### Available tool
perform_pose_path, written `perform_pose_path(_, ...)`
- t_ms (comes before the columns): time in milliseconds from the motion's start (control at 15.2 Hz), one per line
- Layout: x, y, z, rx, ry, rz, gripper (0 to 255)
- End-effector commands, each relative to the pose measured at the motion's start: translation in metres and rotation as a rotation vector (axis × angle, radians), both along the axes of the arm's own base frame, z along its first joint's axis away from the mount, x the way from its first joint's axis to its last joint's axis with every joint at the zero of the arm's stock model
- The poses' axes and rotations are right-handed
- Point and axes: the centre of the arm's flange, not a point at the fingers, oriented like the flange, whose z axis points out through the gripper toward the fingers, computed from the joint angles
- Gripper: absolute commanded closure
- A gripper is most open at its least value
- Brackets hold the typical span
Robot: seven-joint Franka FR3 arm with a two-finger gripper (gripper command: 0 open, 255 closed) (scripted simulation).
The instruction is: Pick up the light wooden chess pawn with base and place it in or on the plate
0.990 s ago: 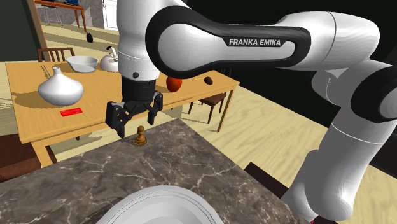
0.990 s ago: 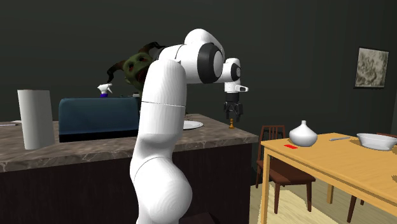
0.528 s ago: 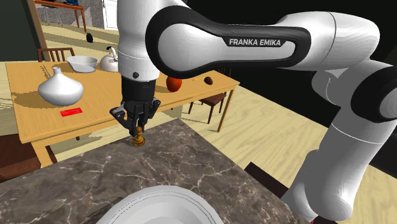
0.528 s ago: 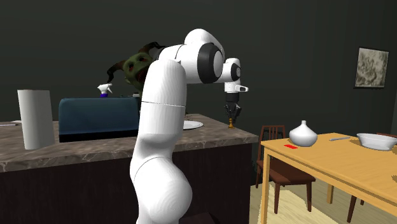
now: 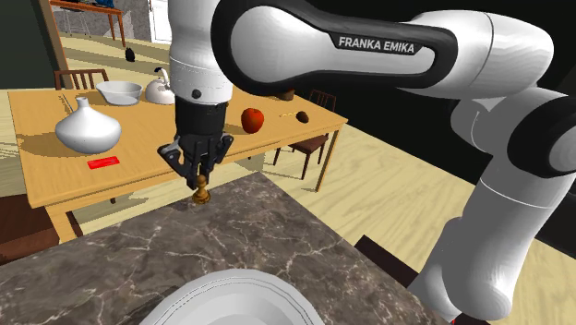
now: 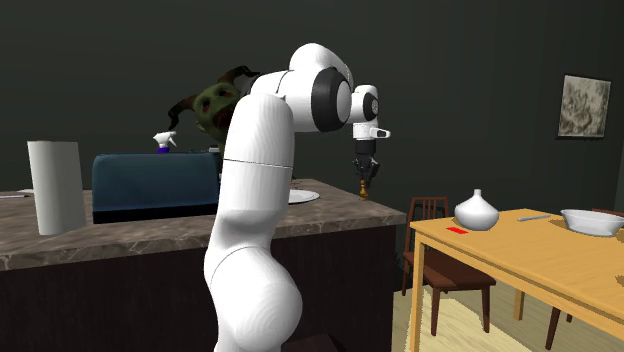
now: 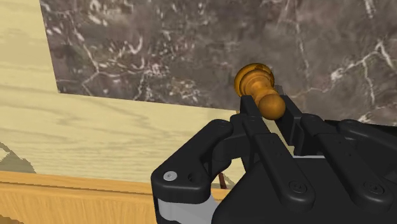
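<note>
The pawn (image 7: 259, 92) is brown, with a round head and a wide round foot. Its head sits between the two black fingers (image 7: 248, 121), which are closed tight on it from both sides. The foot sticks out past the fingertips and points down at the dark stone counter (image 7: 159, 44).

In the shoulder view the gripper (image 5: 199, 171) hangs straight down with the pawn (image 5: 200, 189) under it, close to the counter's (image 5: 240, 240) far edge. The foot is very near the stone, but I cannot tell if it touches.

The white plate (image 5: 231, 276) lies on the same counter, well away from the fingers, on the side near the camera.

Past the fingers, beyond the counter's edge, stands a wooden table (image 5: 138, 148). On it are a white vase (image 5: 88, 127), a red card (image 5: 103, 162), a red apple (image 5: 252, 118) and a white bowl (image 5: 119, 91).
</note>
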Motion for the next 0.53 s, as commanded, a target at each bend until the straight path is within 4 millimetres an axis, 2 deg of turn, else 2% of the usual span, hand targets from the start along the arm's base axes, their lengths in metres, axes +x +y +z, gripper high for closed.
perform_pose_path(0, 0.000, -0.001, 0.011, 0.000, 0.000, 0.000, 255)
perform_pose_path(462, 0.000, -0.001, 0.048, 0.000, 0.000, 0.000, 255)
